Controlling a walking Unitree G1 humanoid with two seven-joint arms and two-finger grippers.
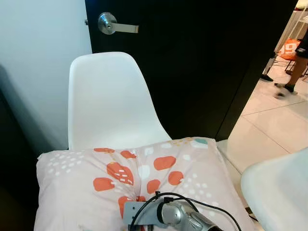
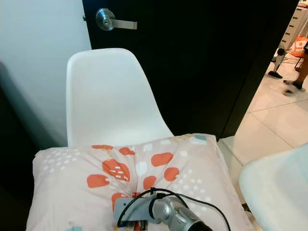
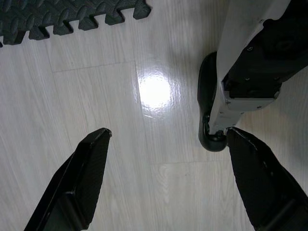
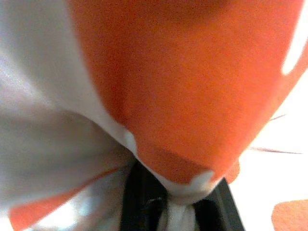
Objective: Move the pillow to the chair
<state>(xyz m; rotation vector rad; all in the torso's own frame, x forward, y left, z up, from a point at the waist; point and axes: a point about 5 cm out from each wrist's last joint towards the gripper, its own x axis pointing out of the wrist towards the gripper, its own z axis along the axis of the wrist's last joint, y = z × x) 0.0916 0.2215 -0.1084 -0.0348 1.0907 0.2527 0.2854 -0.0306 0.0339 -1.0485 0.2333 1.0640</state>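
Note:
A pale pink pillow with orange and white spots lies across the seat area of a white plastic chair, just in front of its backrest. Whether the pillow rests on the seat cannot be told. My right gripper reaches in from the bottom edge and is shut on a bunched fold at the pillow's near middle. The right wrist view shows orange and white fabric pinched between the black fingers. My left gripper hangs open over pale wooden floor, holding nothing.
A dark door with a silver lever handle stands behind the chair. A second white chair is close on the right. Beyond it, a tiled floor with a person's legs. A grey foam mat and my foot are below.

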